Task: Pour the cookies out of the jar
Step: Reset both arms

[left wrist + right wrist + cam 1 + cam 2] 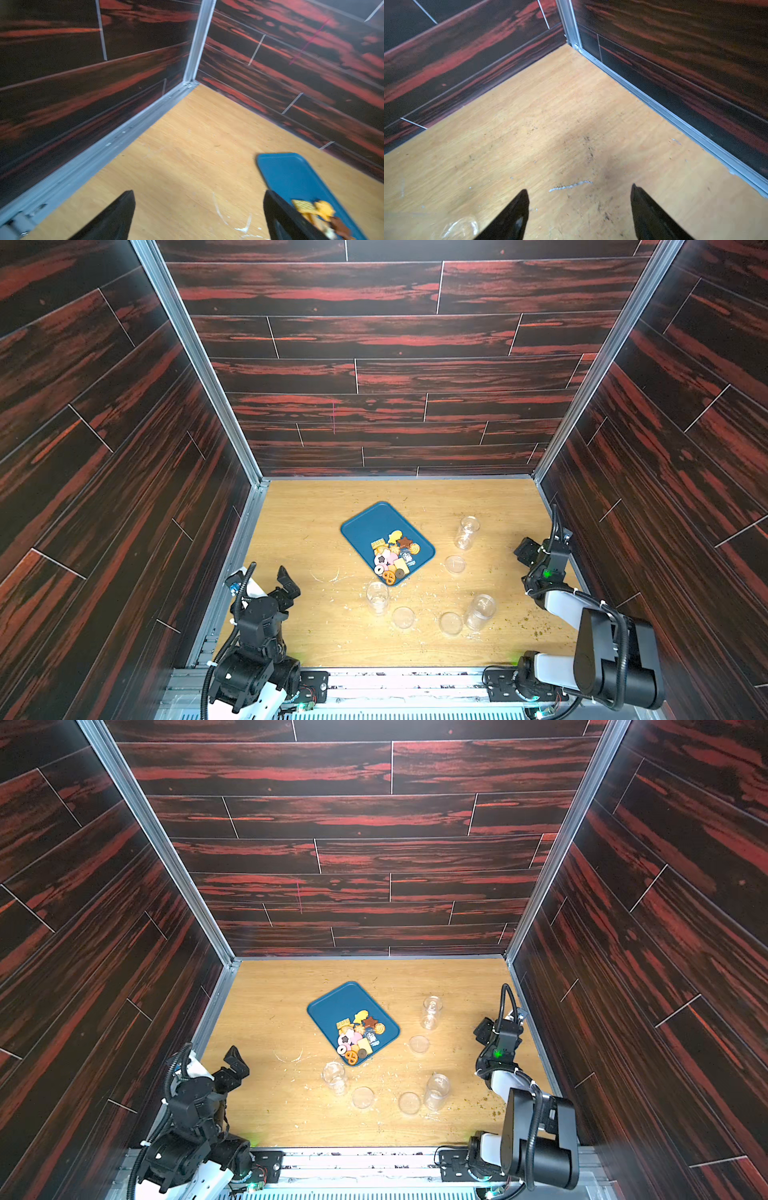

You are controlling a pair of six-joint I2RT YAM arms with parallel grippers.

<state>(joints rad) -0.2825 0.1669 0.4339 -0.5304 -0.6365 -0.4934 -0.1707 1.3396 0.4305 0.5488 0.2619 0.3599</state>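
The left gripper, fingers spread and empty, hangs left of the tray. The corner jar stands just off the tray's near corner. The cookies lie heaped on the tray's near end, so the pour appears complete. The far jar and the near jar stand right of the tray, lids loose nearby. All three jars look empty. The right gripper, fingers spread, holds nothing, well right of the tray. Residue inside the clear jars cannot be made out, and a finger hides part of the heap in the left wrist view.
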